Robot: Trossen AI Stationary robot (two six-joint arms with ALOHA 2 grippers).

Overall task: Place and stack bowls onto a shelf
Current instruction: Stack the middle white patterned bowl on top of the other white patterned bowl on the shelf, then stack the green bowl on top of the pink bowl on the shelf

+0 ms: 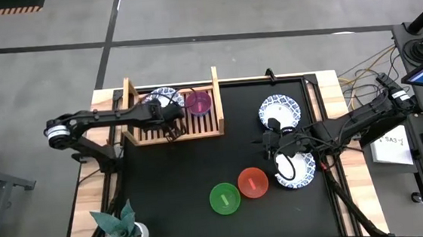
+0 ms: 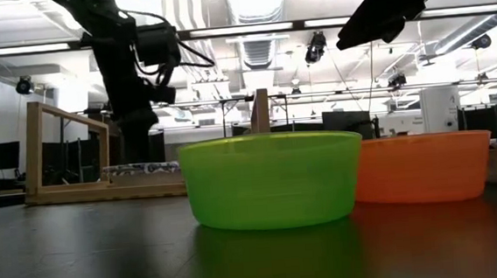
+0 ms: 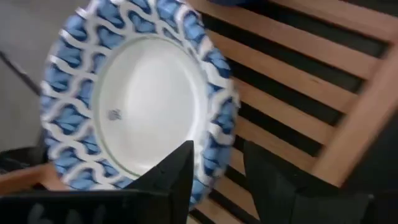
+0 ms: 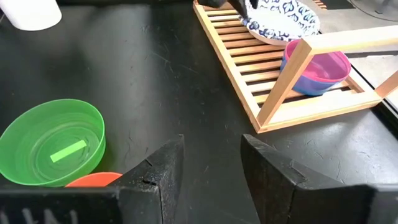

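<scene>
The wooden shelf [image 1: 197,129] stands at the mat's far left. My left gripper [image 1: 169,119] is over it, open at a white bowl with a blue patterned rim [image 1: 163,101] [image 3: 149,106]. Beside that bowl, a magenta bowl [image 1: 198,102] sits in a blue one [image 4: 311,84] on the slats. My right gripper [image 1: 272,140] [image 4: 211,168] is open above the mat, between two white blue-rimmed bowls [image 1: 280,111] [image 1: 295,169] that rest on the mat. A green bowl [image 1: 225,198] and a red bowl [image 1: 253,182] stand near the front. My left gripper is open around the white bowl's blue rim [image 3: 214,158]. One finger [image 3: 177,174] lies inside the bowl and the other [image 3: 267,180] outside. The bowl is tilted over the shelf slats [image 3: 292,81]; whether its lower edge [image 4: 273,38] touches them I cannot tell.
A potted plant [image 1: 122,228] stands at the table's near left corner. The shelf's side rail [image 4: 292,68] rises between the magenta bowl and the open mat. Bare black mat [image 1: 171,182] lies near of the shelf, left of the green bowl.
</scene>
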